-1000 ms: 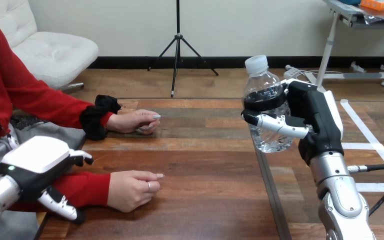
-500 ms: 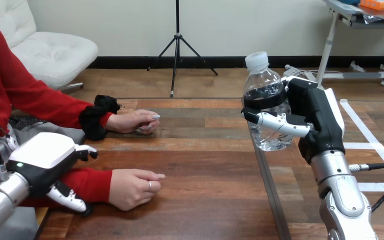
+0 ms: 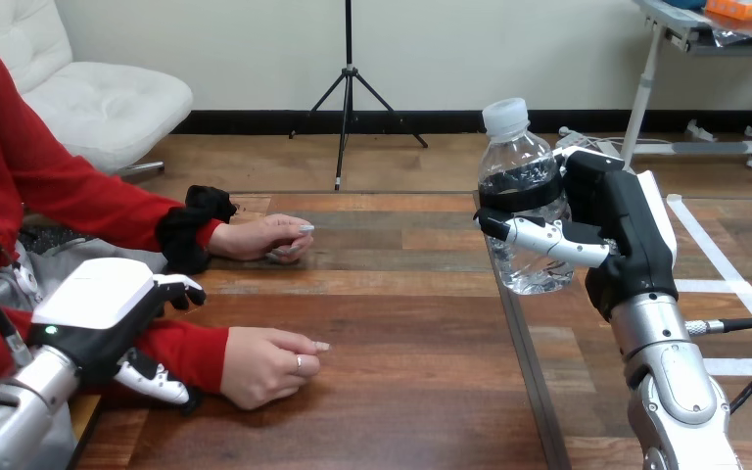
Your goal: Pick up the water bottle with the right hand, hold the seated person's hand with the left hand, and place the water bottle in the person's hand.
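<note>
The right hand's fingers clasp the water bottle, upright with cap up over the table's right edge, while the left hand sits over the person's wrist, open and empty.

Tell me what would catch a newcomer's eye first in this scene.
The clear water bottle, held upright at the table's right edge in the robot's right hand. Next, the left hand at lower left, over the red-sleeved forearm of the person, whose nearer hand rests on the wooden table.
</note>
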`<state>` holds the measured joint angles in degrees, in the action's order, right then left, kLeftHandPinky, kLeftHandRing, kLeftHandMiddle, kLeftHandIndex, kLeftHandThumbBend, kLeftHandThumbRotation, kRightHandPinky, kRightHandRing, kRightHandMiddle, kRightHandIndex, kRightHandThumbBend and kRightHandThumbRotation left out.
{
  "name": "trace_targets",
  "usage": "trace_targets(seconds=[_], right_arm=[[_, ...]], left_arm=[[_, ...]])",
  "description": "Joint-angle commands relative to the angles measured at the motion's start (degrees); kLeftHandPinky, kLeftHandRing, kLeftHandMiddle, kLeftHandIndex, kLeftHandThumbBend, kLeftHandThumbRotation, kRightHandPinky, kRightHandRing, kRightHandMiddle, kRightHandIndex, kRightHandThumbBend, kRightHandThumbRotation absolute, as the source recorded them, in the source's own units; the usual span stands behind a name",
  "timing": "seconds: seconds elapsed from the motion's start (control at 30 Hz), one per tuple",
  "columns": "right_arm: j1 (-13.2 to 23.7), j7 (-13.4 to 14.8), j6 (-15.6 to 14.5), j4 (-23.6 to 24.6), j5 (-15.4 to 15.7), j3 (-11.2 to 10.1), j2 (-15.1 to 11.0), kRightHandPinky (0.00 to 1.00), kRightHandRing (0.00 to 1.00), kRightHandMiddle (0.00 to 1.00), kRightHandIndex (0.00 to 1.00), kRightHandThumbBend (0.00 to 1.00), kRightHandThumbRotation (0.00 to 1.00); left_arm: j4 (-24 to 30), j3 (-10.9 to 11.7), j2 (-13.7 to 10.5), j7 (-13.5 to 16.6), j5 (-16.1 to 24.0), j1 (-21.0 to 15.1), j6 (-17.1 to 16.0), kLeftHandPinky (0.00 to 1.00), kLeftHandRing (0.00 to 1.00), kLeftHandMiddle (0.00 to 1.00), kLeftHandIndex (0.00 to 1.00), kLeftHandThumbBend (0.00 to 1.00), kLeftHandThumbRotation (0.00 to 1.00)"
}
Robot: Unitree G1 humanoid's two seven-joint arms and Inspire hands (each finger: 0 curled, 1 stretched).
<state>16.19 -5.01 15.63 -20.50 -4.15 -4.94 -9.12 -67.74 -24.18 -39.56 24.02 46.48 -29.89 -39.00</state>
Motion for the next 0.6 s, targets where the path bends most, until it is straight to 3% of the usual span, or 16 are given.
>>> trace_targets(seconds=[0.0, 0.57], right_arm=[[3.01, 0.1, 0.93, 3.31, -0.95, -0.95, 0.32, 0.05, 0.09, 0.16, 0.19, 0.65, 0.0], [3.37, 0.51, 0.88, 3.2, -0.65, -0.95, 0.15, 0.05, 0.09, 0.16, 0.19, 0.65, 0.0]], left_arm=[[-0.21, 0.14, 3.79, 1.96, -2.0, -1.8, -1.2, 0.59, 0.62, 0.67, 0.68, 0.89, 0.28], [-0.24, -1.17, 6.33, 2.06, -1.88, -2.09, -0.55, 0.48, 0.51, 0.57, 0.59, 0.85, 0.21]])
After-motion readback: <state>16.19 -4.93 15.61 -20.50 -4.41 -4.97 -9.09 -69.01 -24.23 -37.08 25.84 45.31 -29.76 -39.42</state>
